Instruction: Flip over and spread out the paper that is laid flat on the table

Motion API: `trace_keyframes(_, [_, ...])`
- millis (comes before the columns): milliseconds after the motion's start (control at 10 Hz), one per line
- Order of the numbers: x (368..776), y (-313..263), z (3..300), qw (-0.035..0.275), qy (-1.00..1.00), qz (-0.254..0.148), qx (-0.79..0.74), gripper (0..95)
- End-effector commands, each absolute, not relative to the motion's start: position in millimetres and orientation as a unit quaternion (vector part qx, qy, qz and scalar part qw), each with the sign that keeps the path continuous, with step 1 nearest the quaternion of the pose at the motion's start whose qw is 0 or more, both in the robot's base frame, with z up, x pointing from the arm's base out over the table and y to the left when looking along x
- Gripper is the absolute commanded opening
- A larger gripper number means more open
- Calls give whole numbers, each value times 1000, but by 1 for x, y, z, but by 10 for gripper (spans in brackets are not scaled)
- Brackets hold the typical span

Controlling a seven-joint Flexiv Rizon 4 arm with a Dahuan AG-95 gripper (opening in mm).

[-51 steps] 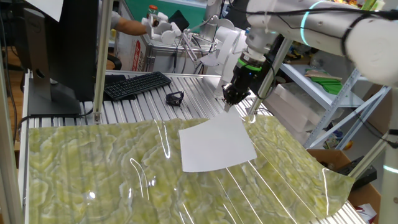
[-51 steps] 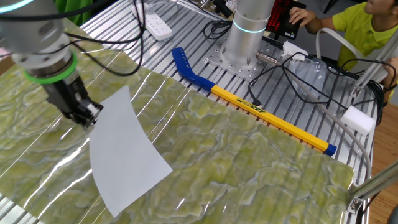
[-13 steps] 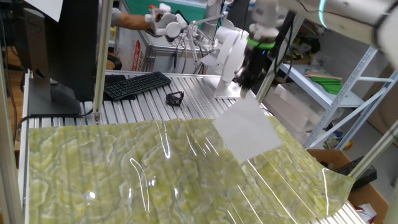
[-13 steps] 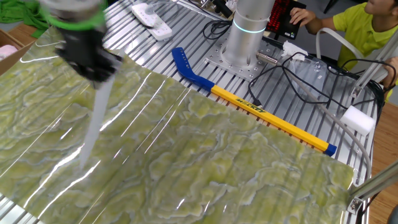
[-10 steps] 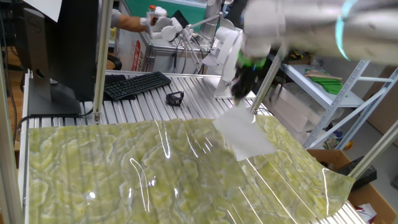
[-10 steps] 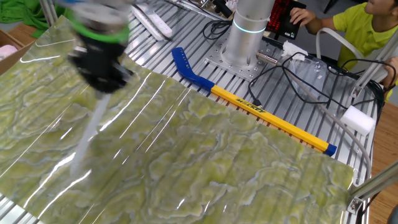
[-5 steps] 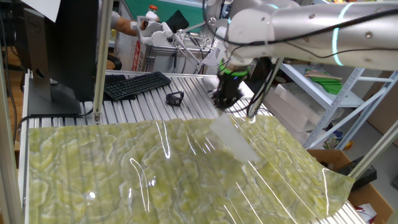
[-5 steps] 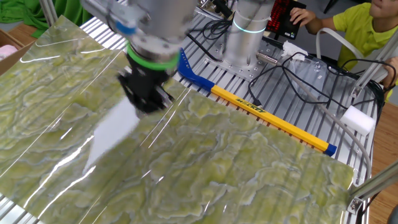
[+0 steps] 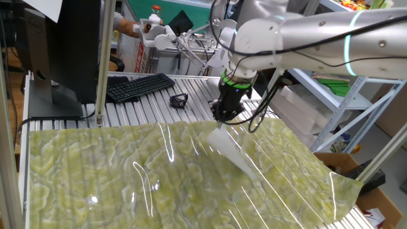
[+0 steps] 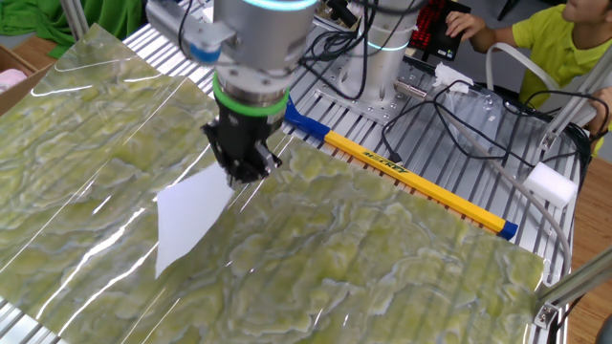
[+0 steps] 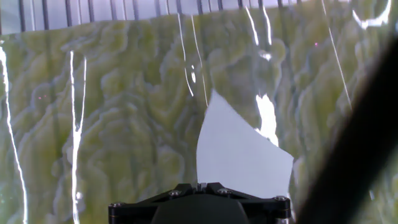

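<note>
Hanging from the claw (image 10: pixel 246 172), the paper (image 10: pixel 188 218) is pinched by one corner, the two fingers pressed together on it. In one fixed view the sheet trails from the claw (image 9: pixel 224 118) toward five o'clock, its lower end down near the green marbled tabletop (image 9: pixel 95 172); whether that end touches the film cannot be told. Going left to right in that view: a black keyboard (image 9: pixel 138 86) lies at ten o'clock of the claw, a small black clip (image 9: pixel 179 100) sits between them, then the claw with the paper (image 9: pixel 232 151), then bare tabletop out to the right edge. In the hand view the paper (image 11: pixel 239 149) spreads away from the fingers toward one o'clock.

The flip looks partway done. To do it well, I judge the claw should keep its pinch, lower until the free end rests on the film, then draw sideways so the sheet lays down on its other face without folding. Moving slowly matters: thin paper can curl or slide on glossy plastic. Letting go only once most of the sheet lies flat should leave it spread out.
</note>
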State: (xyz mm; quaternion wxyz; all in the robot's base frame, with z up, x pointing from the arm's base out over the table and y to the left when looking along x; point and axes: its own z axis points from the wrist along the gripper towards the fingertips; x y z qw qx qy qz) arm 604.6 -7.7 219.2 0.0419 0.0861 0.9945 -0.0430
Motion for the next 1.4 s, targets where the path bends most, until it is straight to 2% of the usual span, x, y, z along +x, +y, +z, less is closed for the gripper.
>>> trace_keyframes(100, [603,-8,210,45,992,-46,109,190])
trace_keyframes(300, [604,-8,202,49,990,-44,122,570])
trace_keyframes(400, [604,-9,199,49,990,-41,126,570])
trace_keyframes(500, [604,-9,196,48,990,-37,130,760])
trace_keyframes(900, [606,-10,184,41,989,-17,142,760])
trace_keyframes(1000, [606,-10,184,35,989,4,141,570])
trace_keyframes(1100, [606,-10,184,34,991,13,132,570])
trace_keyframes(1200, [606,-10,183,33,992,12,119,380])
trace_keyframes(1300, [607,-11,183,30,993,12,110,0])
trace_keyframes(1400, [607,-11,183,25,993,16,111,0])
